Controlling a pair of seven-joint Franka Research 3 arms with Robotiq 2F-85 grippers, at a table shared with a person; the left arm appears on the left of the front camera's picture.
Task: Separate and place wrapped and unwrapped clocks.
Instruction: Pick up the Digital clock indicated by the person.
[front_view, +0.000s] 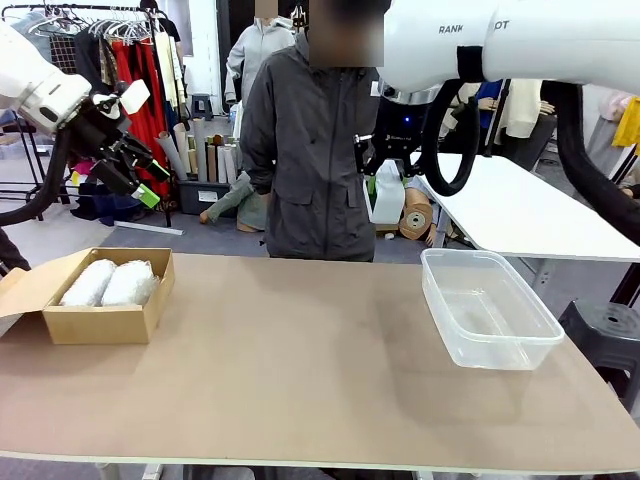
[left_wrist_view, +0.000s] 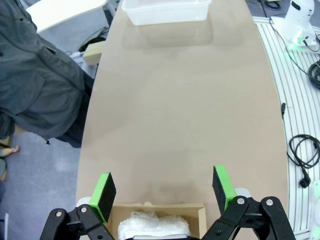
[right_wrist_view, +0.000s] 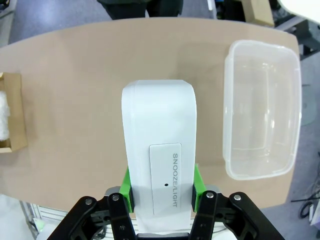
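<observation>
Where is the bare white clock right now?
The bare clock is clamped in the right pincer, held in the air above the table, left of the clear plastic tub.

White clock (right_wrist_view: 159, 160); white bubble-wrapped lumps (front_view: 110, 283); brown cardboard box (front_view: 95, 322); clear tub (front_view: 487, 308).

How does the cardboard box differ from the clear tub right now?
The cardboard box is opaque brown with a flap open; the clear tub is see-through plastic with no lid. The box holds two bubble-wrapped clocks; the tub holds nothing. Both sit on the table, at opposite ends.
</observation>
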